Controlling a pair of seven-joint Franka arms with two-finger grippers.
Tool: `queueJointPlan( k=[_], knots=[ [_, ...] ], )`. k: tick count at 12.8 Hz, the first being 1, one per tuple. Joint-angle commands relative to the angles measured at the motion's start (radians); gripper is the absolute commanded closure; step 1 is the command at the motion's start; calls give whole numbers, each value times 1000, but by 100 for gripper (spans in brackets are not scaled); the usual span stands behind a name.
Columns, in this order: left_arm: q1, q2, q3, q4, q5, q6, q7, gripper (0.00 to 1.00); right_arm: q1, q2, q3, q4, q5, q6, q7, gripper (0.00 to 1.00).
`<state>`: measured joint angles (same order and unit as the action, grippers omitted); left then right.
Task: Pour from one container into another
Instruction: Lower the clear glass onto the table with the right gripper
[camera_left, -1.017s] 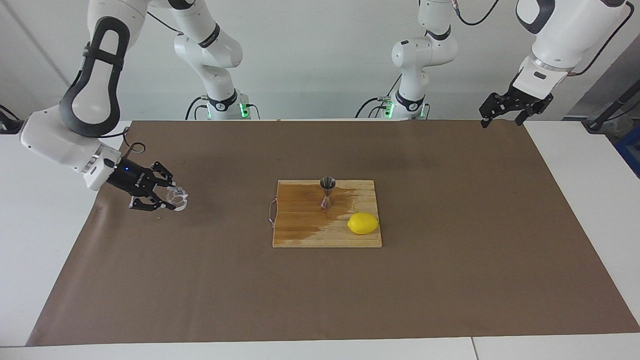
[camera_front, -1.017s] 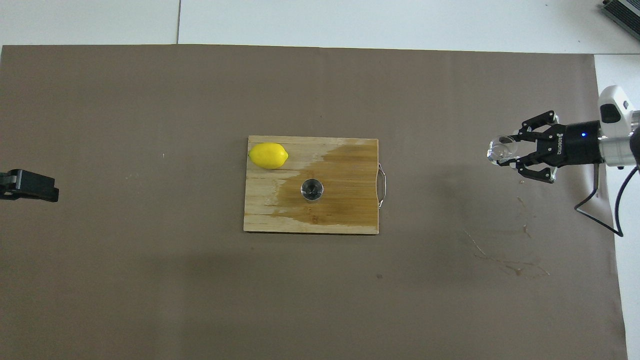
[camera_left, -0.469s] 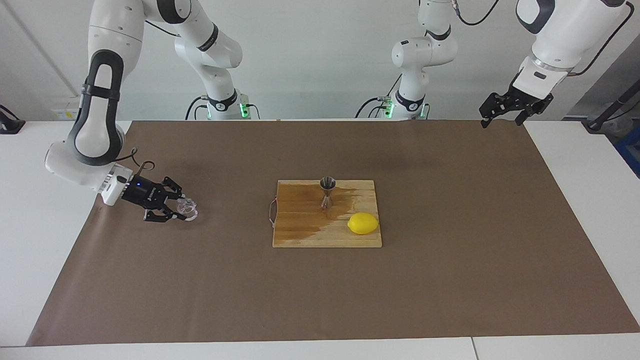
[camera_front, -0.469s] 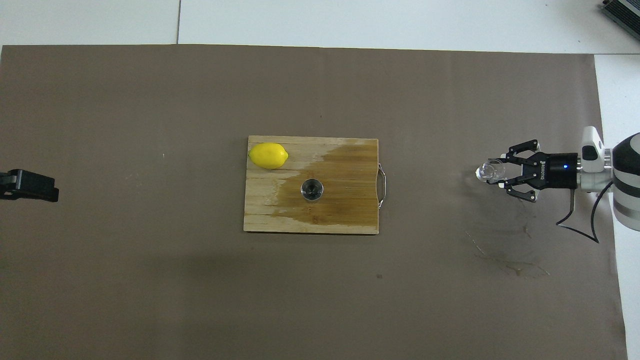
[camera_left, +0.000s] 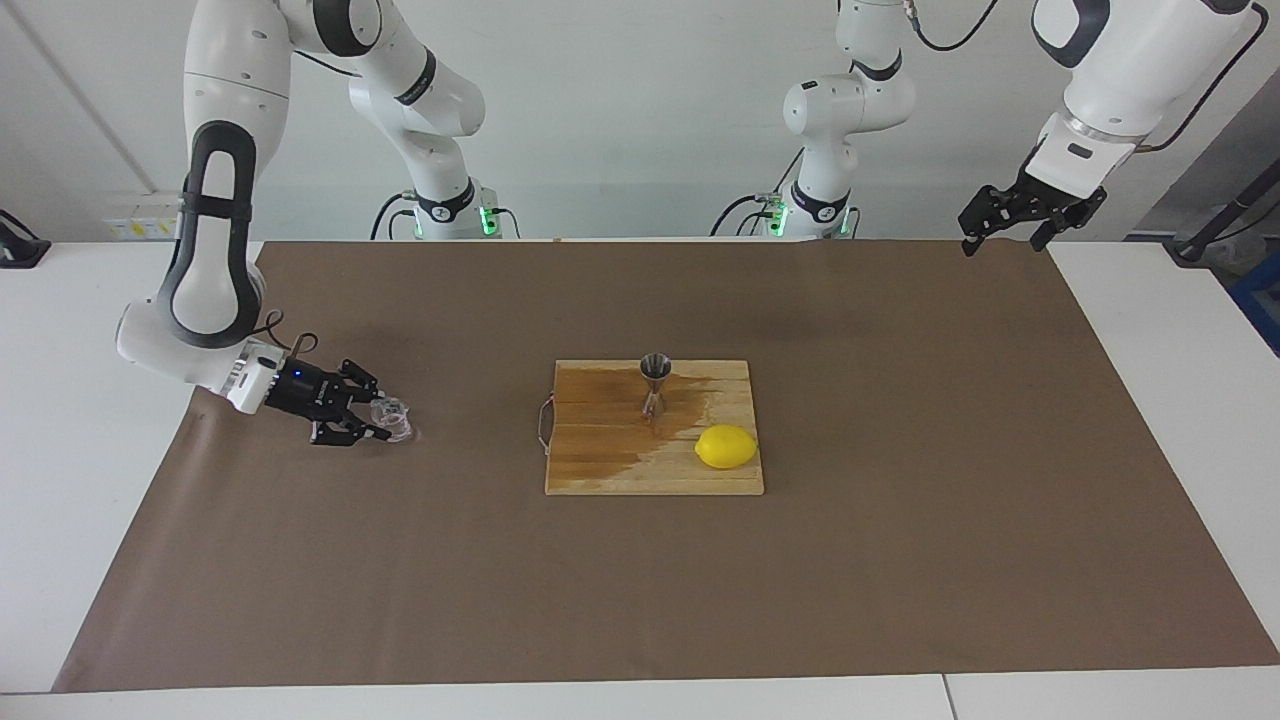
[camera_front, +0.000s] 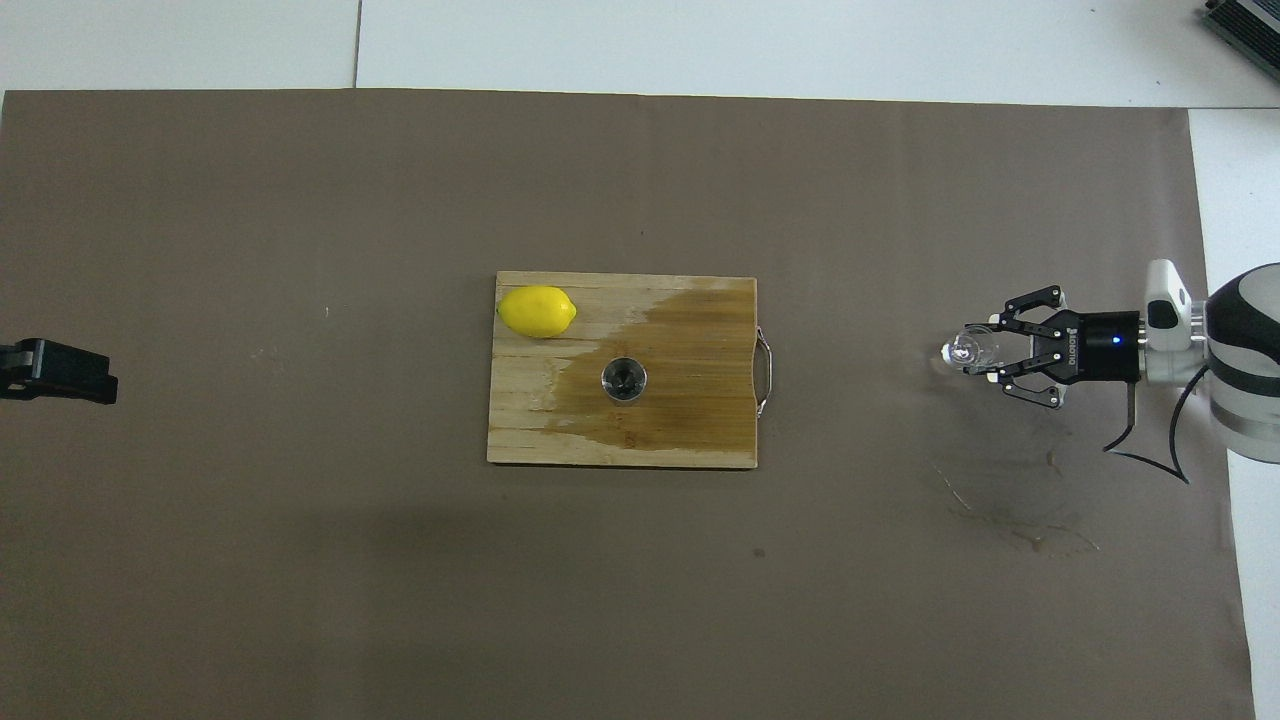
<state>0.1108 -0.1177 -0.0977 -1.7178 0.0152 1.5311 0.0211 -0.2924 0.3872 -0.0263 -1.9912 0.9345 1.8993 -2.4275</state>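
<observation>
Glass first, facing view: the clear glass cup (camera_left: 393, 420) sits clamped in the right gripper (camera_left: 372, 420), whose jaws are together on it; it has dropped over the last second and now rests on or just above the brown surface (camera_left: 900, 560), well apart from the steel jigger (camera_left: 655, 385) standing on the stained cutting board (camera_left: 610, 470) beside the lemon (camera_left: 726, 447). The left gripper (camera_left: 1010, 232) waits, jaws apart.

Overhead view: cup (camera_front: 966, 349) and right gripper (camera_front: 990, 350) have slid slightly toward the board (camera_front: 530, 440). Pouring looks finished; release should follow.
</observation>
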Motion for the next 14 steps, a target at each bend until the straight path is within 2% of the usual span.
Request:
queueJointPlan(
  k=[1,14],
  knots=[
    [9,-20,-5,-20,9,-3,-1,0,-4,-11,3,-17,-26,-25,-30,100],
    [9,-20,-5,-20,9,-5,-1,0,-57,-11,3,-40,-16,-28,11,100]
  ],
)
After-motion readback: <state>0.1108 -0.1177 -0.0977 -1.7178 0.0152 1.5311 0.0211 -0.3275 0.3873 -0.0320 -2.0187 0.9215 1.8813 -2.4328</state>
